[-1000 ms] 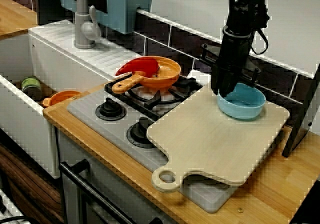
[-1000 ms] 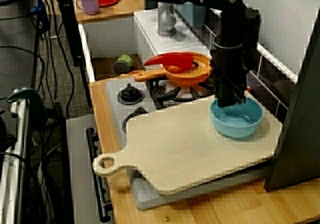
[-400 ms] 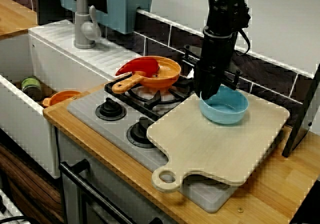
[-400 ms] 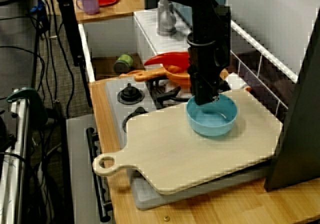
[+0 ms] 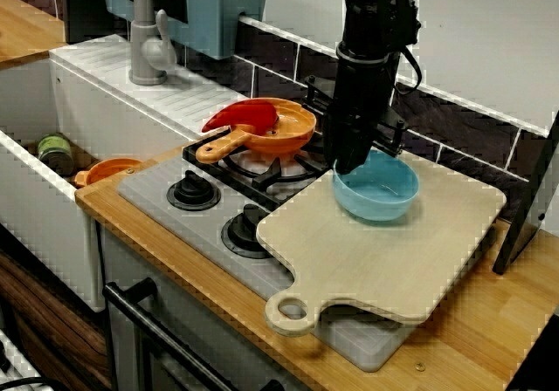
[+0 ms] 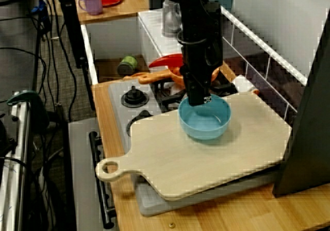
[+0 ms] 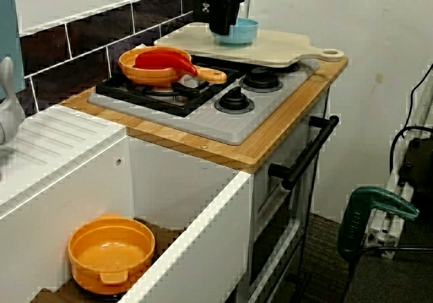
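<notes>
1. Claw (image 5: 342,169): points straight down, clenched on the stove-side rim of the blue bowl (image 5: 381,190).
2. Blue bowl: upright over the rear half of the cutting board (image 5: 384,256), toward the worktop's (image 5: 489,325) back edge; contact with the board cannot be told.
3. Cutting board: overlaps the stove (image 5: 166,201).
4. Orange pan (image 5: 284,133): on a rear burner near the bowl, holding a red pepper (image 5: 240,114).

I see the end effector (image 6: 198,101) pinching the bowl (image 6: 206,125) by its rim on the pan (image 6: 174,75) side. The bowl is at the board (image 6: 206,161) edge nearest the stove (image 6: 117,93).
</notes>
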Robot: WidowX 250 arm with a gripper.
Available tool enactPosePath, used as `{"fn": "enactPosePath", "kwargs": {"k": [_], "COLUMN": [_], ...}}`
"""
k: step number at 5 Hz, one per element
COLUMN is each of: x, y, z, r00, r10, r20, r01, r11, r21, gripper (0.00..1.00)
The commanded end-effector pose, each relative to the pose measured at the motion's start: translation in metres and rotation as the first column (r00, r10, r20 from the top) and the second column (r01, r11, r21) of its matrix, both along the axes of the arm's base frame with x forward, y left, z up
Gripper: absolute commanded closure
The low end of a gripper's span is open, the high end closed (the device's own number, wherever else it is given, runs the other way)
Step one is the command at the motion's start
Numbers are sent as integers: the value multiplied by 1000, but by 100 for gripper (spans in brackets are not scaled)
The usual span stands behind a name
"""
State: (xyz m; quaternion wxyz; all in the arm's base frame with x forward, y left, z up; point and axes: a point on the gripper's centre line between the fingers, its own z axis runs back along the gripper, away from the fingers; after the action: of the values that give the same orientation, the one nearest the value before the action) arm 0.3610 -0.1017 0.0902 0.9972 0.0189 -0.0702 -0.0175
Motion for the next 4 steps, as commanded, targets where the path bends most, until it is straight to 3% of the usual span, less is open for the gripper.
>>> {"fn": "enactPosePath", "kwargs": {"k": [1, 4], "x": [-18, -42], "y": [1, 8], "z": [23, 23], "r00": [996, 994], "r10": [-26, -40], "r20": [84, 99], "r01": [27, 42], "r11": [1000, 999], "r21": [-14, -18], "gripper": [100, 100]}}
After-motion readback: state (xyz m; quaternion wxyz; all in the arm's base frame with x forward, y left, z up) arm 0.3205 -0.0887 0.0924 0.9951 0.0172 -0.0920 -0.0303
